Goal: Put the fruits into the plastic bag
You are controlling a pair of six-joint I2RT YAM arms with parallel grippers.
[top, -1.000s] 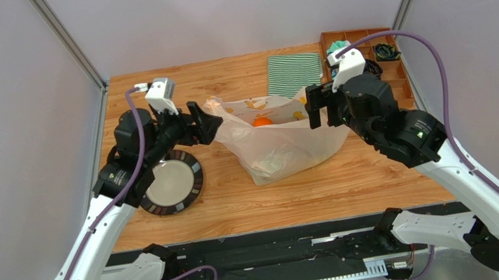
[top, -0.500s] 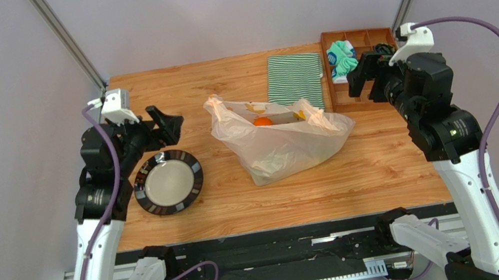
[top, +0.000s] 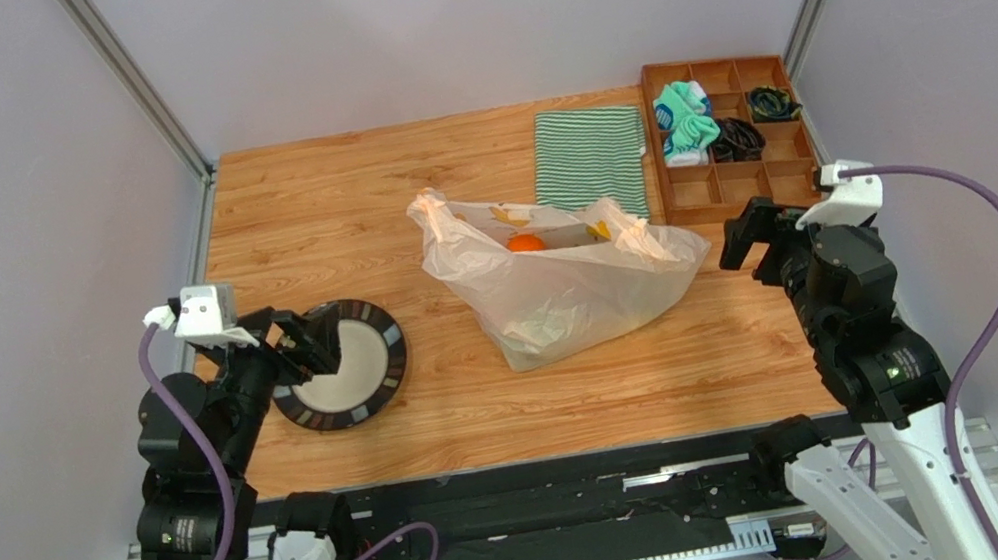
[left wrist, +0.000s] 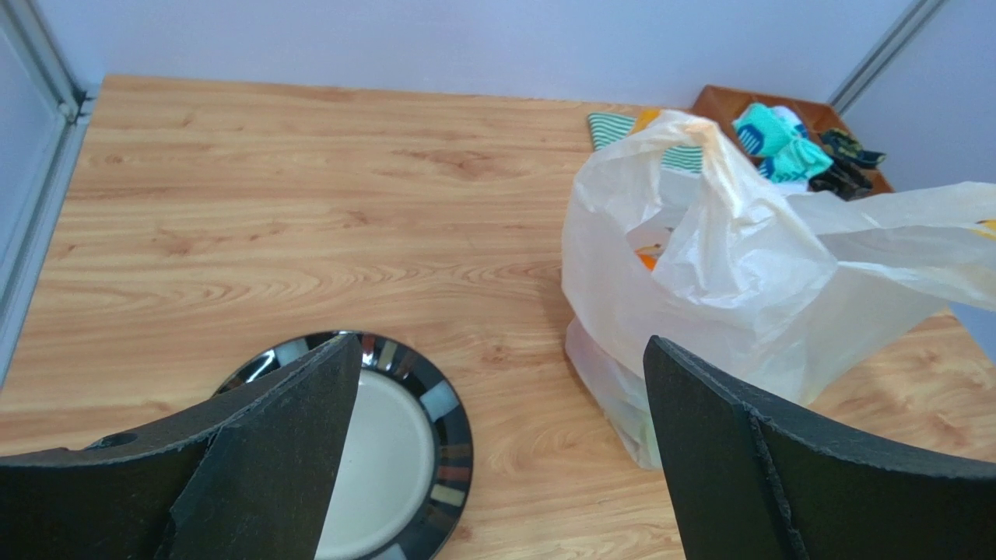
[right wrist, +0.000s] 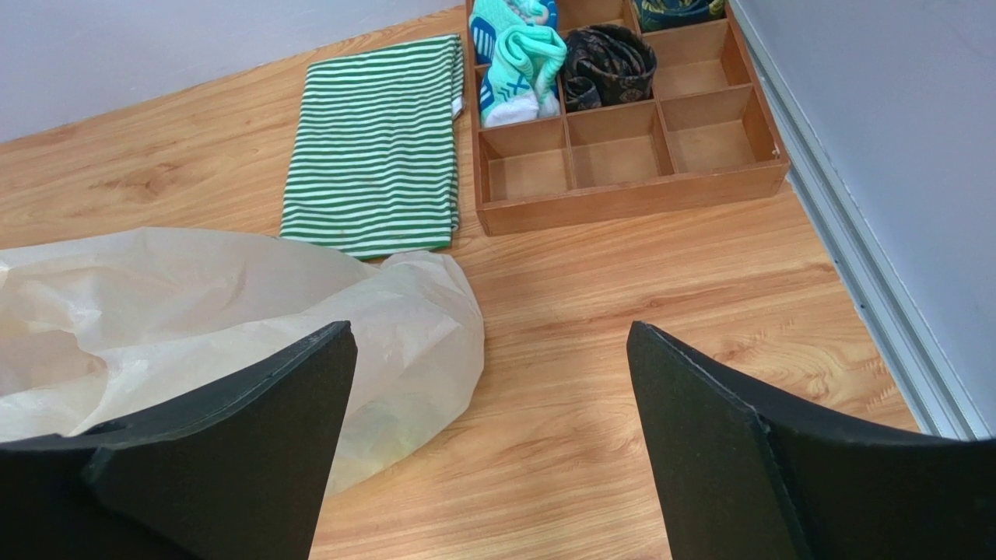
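The plastic bag (top: 568,291) lies mid-tabletop (top: 339,193), an orange (top: 525,242) showing in its open mouth. The left fingers (left wrist: 281,455) near the left edge and the right fingers (right wrist: 725,455) by the right edge are spread, holding nothing.

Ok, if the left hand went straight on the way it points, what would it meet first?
Most likely the back wall: the open left hand points almost level, well above the table. The plate rim lies lower down on one side, the bag on the other.
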